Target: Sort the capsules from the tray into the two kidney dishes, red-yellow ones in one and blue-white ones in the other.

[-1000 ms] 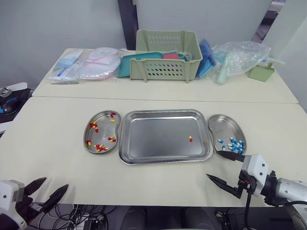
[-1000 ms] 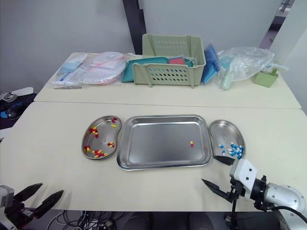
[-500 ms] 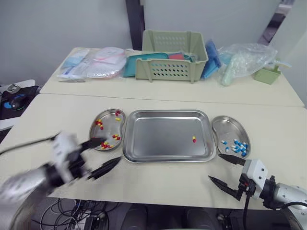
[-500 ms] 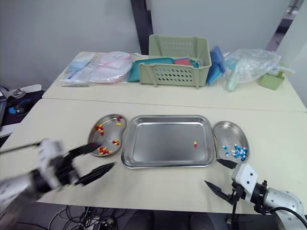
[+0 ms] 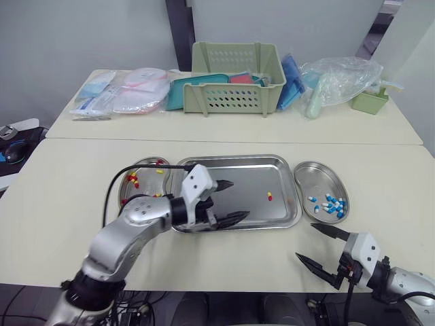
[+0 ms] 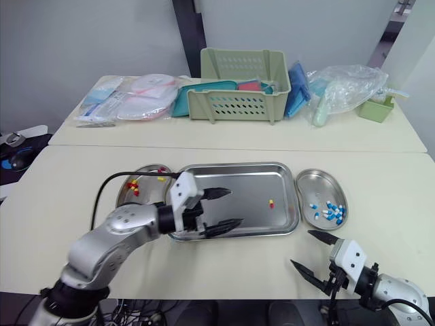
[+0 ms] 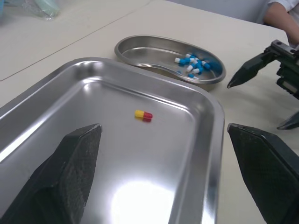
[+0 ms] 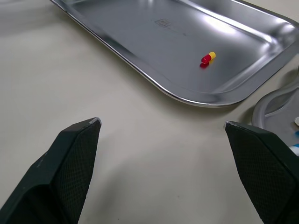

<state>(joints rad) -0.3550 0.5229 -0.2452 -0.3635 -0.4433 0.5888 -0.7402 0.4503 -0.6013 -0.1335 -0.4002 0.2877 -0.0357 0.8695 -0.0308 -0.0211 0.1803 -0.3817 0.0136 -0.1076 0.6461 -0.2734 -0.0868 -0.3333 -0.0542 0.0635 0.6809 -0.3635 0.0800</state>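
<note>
The right gripper (image 5: 305, 241) is closest. It hangs by the near edge of the cream table (image 5: 68, 204), in front of the right-hand dish. Its two black fingers are spread wide with nothing between them. The picture edge cuts off its arm.

A bit further in, the left gripper (image 5: 240, 198) is over the near left part of the shiny steel rectangular tray (image 5: 251, 173). Its fingers are spread wide too and hold nothing. One lone red-yellow capsule (image 5: 270, 196) lies on the tray floor, toward the right side and apart from the left gripper. A little stamped mark (image 8: 164, 22) on the tray floor is too small to read.

Just right of the tray is the right steel kidney dish (image 5: 309, 173), with blue-white capsules (image 5: 330, 204) in it. Just left of the tray is the left steel kidney dish (image 5: 144, 166), with more red-yellow capsules (image 5: 133, 179) in it. The left arm hides part of this dish.

On the far table stand a pale green plastic basket (image 5: 234, 81), a clear plastic bag (image 5: 340, 76), a small green box (image 5: 370, 102) and flat packs in clear wrap (image 5: 126, 92). Any words on the packs cannot be made out.
</note>
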